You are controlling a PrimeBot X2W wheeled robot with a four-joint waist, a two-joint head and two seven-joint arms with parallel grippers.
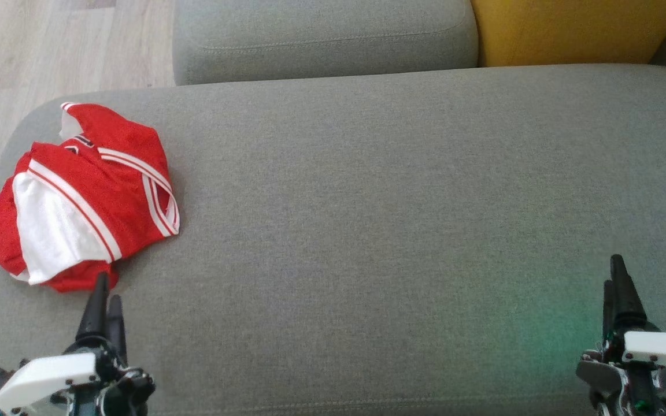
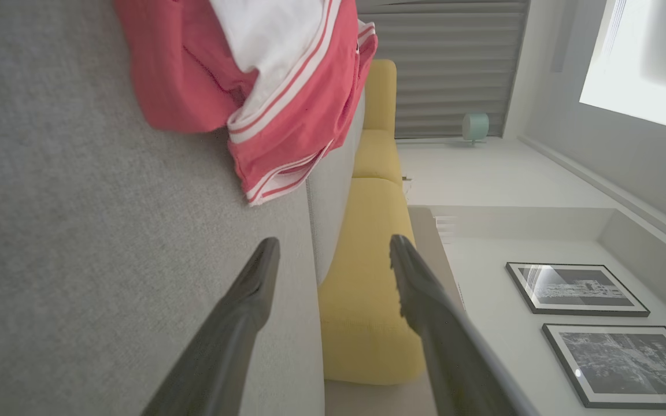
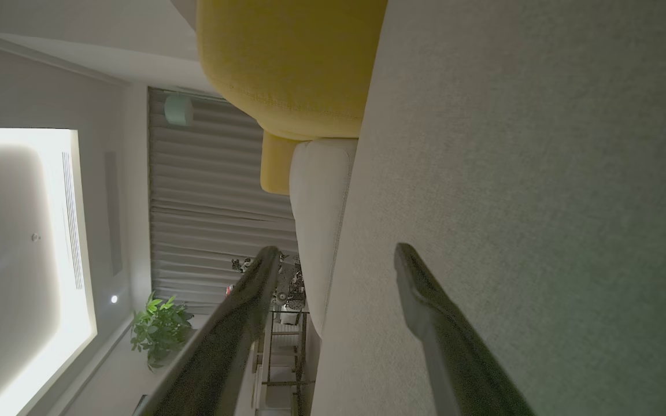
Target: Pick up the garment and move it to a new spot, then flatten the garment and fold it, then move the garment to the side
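Hovering over the near edge of a grey sofa seat (image 1: 396,202), the left gripper (image 1: 107,293) and the right gripper (image 1: 611,271) each have their two dark fingers spread apart, gripping nothing. Just beyond the left gripper's tips lies the garment (image 1: 78,196), red with a white panel and red-and-white striped trim, crumpled in a loose heap at the seat's left end. Farther back sit a grey cushion (image 1: 321,40) and a yellow cushion (image 1: 570,29). Pale wooden floor (image 1: 21,46) shows at the far left.
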